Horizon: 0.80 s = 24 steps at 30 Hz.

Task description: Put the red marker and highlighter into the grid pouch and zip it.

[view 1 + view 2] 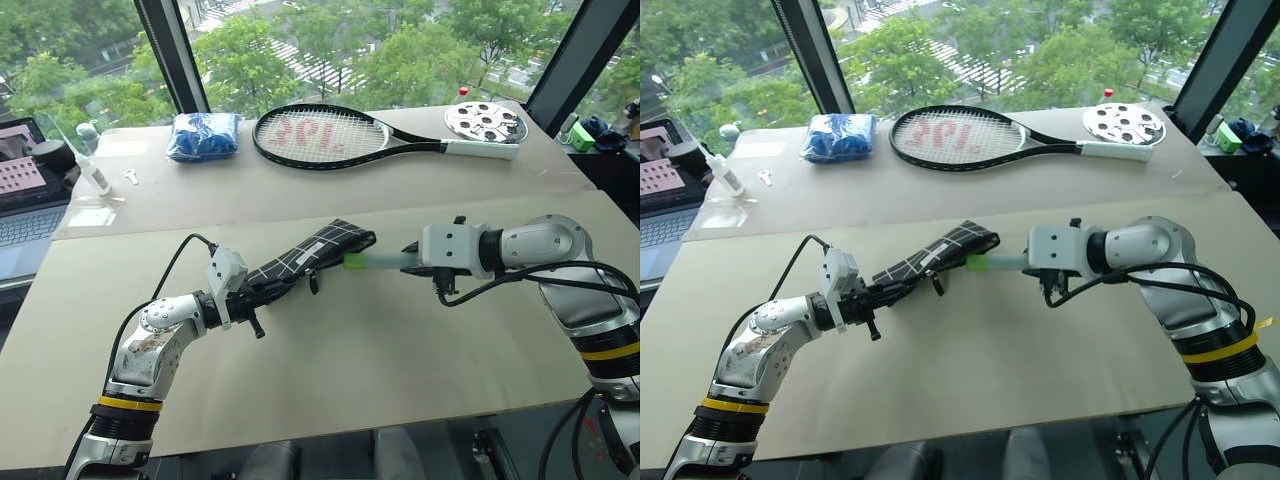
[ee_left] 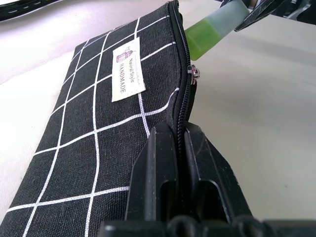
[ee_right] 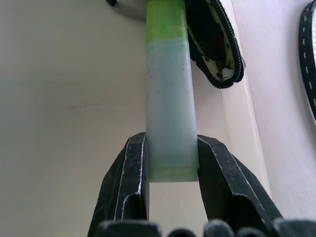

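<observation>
Midway: highlighter (image 3: 168, 118) pinched in right fingers (image 3: 129, 173) at pouch (image 2: 98, 123) mouth, left fingers (image 2: 158, 173) clamping pouch, zipping left.

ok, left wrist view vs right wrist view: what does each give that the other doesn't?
Left wrist alone: the white label and dark zipper pull on the flat black white-gridded fabric pouch, with the left gripper shut on its zipper edge.
Right wrist alone: the right gripper clamping the pale end of the green-capped translucent highlighter, and the pouch's spotted lining.
Both: highlighter cap at the pouch mouth.
</observation>
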Available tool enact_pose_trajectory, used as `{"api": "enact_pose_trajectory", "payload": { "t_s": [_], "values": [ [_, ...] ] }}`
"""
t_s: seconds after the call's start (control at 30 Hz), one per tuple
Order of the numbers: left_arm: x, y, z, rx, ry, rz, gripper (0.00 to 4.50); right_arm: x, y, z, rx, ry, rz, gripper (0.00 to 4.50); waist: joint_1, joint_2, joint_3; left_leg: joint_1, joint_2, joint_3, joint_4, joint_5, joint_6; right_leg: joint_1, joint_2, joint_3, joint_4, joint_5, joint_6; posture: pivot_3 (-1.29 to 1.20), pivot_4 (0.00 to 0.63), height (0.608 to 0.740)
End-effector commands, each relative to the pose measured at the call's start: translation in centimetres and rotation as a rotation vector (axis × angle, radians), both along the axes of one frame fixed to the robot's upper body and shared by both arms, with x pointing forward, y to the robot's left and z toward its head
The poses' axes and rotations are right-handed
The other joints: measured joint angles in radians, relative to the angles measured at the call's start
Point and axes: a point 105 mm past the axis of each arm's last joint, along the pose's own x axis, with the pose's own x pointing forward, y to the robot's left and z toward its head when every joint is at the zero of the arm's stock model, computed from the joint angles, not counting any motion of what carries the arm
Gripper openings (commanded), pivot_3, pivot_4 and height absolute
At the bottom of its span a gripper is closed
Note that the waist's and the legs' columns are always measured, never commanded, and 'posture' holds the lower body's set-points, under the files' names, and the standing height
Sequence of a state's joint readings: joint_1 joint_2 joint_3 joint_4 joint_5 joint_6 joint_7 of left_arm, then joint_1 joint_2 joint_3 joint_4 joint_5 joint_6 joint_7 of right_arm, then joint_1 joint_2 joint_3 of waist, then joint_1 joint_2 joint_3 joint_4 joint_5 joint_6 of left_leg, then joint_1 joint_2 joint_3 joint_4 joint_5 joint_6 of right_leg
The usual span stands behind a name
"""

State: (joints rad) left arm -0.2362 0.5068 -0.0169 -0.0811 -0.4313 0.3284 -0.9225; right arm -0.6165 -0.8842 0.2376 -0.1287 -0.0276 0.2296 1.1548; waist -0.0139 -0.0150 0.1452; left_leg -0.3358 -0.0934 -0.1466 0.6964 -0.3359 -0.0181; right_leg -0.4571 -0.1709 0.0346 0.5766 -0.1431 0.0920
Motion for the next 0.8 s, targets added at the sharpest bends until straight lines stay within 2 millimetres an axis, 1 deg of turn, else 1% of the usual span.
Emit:
{"api": "enact_pose_trajectory", "payload": {
  "t_s": [0.03, 0.13, 0.37, 0.47, 0.5, 0.7, 0.8],
  "values": [
    [-0.3, -0.3, 1.1, 0.001, -0.048, -0.022, 0.0, 0.4, -0.4, 2.3, 0.013, -0.059, -0.022, 1.0, 0.0, 0.0, 0.0, 0.0, 0.0, 0.0, 0.0, 0.0, 0.0, 0.0, 0.0, 0.0, 0.0, 0.0, 0.0, 0.0, 0.15, 0.74],
    [-0.3, -0.3, 1.0, 0.009, -0.047, -0.026, 0.0, 0.6, -0.2, 2.0, 0.003, -0.058, -0.032, 1.0, 0.0, 0.0, 0.0, 0.0, 0.001, 0.0, 0.0, 0.0, 0.0, 0.0, 0.001, 0.0, 0.0, 0.0, 0.0, 0.0, 0.15, 0.74],
    [-0.3, -0.4, 0.7, 0.025, -0.045, -0.034, 0.0, 1.0, -0.1, 2.4, 0.012, -0.037, -0.061, 1.0, 0.0, 0.0, 0.0, 0.0, 0.001, 0.0, 0.0, 0.0, 0.0, 0.0, 0.001, 0.0, 0.0, 0.0, 0.0, 0.0, 0.15, 0.74],
    [-0.3, -0.4, 0.8, 0.022, -0.046, -0.034, 0.0, 1.6, 0.1, 1.8, -0.025, -0.058, -0.07, 1.0, -0.001, 0.0, 0.0, 0.0, 0.001, 0.0, 0.0, 0.0, 0.0, 0.0, 0.001, 0.0, 0.0, 0.0, -0.001, 0.0, 0.15, 0.74],
    [-0.3, -0.4, 0.8, 0.021, -0.047, -0.035, 0.0, 1.7, 0.5, 1.5, -0.028, -0.061, -0.066, 1.0, -0.001, 0.0, 0.0, 0.0, 0.001, 0.0, 0.0, 0.0, 0.0, 0.0, 0.001, 0.0, 0.0, 0.0, -0.001, 0.0, 0.15, 0.74],
    [-0.3, -0.5, 0.8, 0.019, -0.046, -0.039, 0.0, 0.4, 5.1, -1.1, -0.071, -0.065, 0.085, 1.0, -0.004, 0.0, 0.0, 0.0, 0.002, 0.001, 0.0, 0.0, -0.001, -0.001, 0.002, 0.0, 0.0, 0.001, -0.001, 0.0, 0.15, 0.74],
    [-0.2, -0.6, 0.8, 0.017, -0.047, -0.041, 0.0, 0.2, 6.7, -2.3, -0.095, -0.097, 0.123, 1.0, -0.003, 0.0, 0.0, 0.0, 0.002, 0.001, 0.0, 0.0, -0.001, -0.001, 0.002, 0.0, 0.0, 0.001, -0.001, 0.0, 0.15, 0.74]
  ]
}}
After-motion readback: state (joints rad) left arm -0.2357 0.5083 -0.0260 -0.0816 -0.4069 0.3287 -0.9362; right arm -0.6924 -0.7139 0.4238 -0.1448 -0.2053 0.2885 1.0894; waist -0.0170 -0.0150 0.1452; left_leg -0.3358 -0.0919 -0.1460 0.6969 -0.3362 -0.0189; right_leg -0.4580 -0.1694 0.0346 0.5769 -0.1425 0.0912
